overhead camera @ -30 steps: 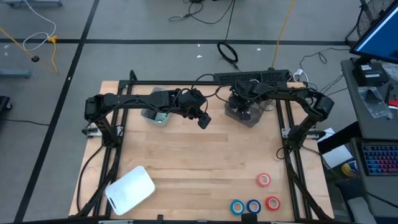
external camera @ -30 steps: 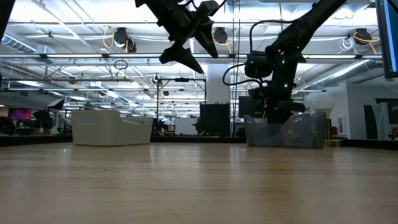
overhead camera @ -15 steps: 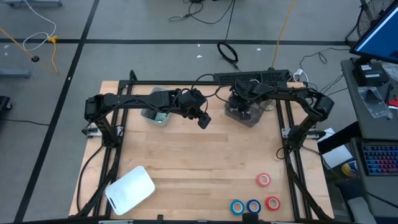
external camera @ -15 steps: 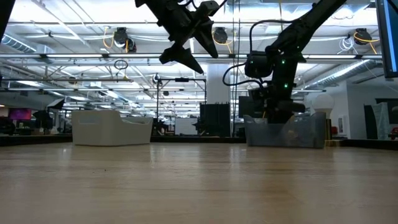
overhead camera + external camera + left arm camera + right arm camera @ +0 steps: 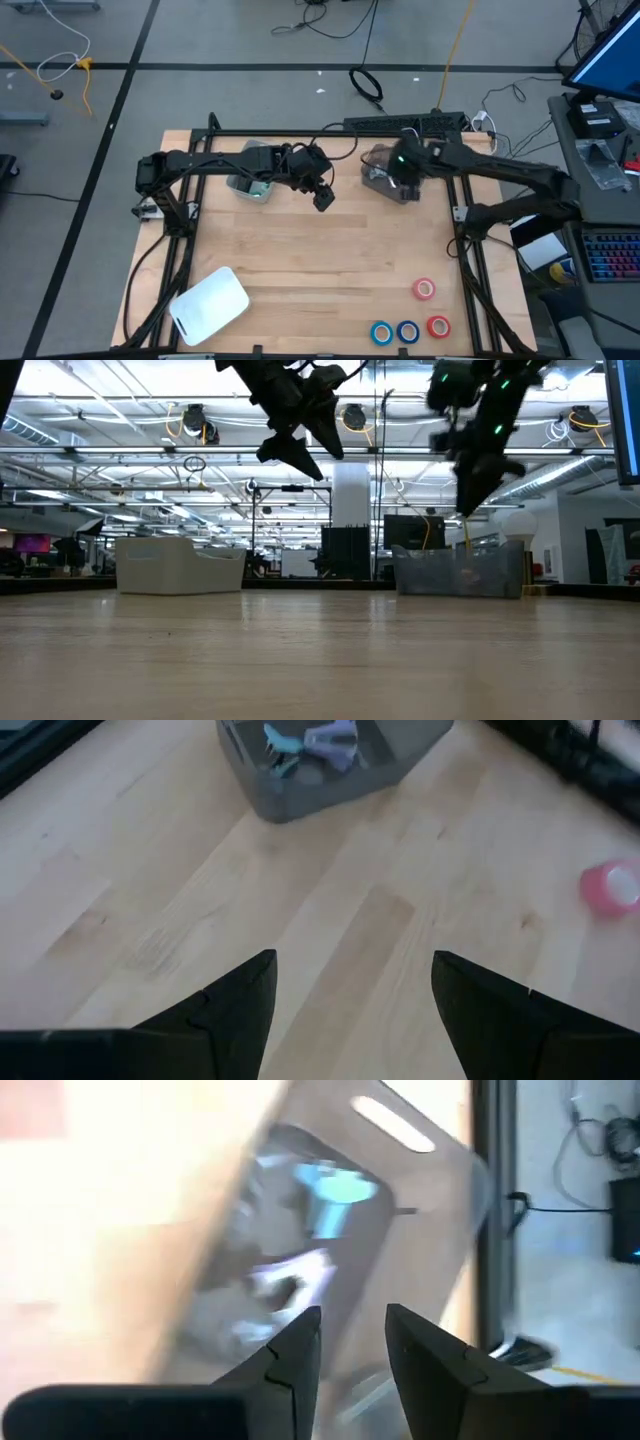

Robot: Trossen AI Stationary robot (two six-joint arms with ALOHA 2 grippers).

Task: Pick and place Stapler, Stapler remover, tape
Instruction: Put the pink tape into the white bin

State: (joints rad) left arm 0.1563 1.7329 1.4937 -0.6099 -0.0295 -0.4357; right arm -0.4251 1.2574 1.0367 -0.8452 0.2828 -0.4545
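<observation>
Four tape rolls lie flat near the table's near right corner: two red point(image 5: 424, 289) point(image 5: 438, 326) and two blue point(image 5: 381, 333) point(image 5: 407, 331). One pink roll point(image 5: 612, 885) shows in the left wrist view. A clear bin point(image 5: 384, 184) at the far right holds teal and purple items point(image 5: 310, 740); I cannot tell which they are. My left gripper point(image 5: 323, 197) point(image 5: 300, 452) hangs open above the table's middle, left of that bin. My right gripper point(image 5: 400, 172) point(image 5: 468, 495) is a little above the bin point(image 5: 300, 1270), open by a narrow gap, with nothing between its fingers.
A second bin point(image 5: 250, 176) with a teal item stands at the far left, under the left arm. A white lid point(image 5: 208, 303) lies at the near left corner. Bare wood point(image 5: 320, 270) stretches across the table's middle and near side.
My right gripper has risen quickly out of the clear bin and now hangs a little above it, with the arm's elbow swung out toward the table's right edge. The bin and the tape rolls have stayed put.
</observation>
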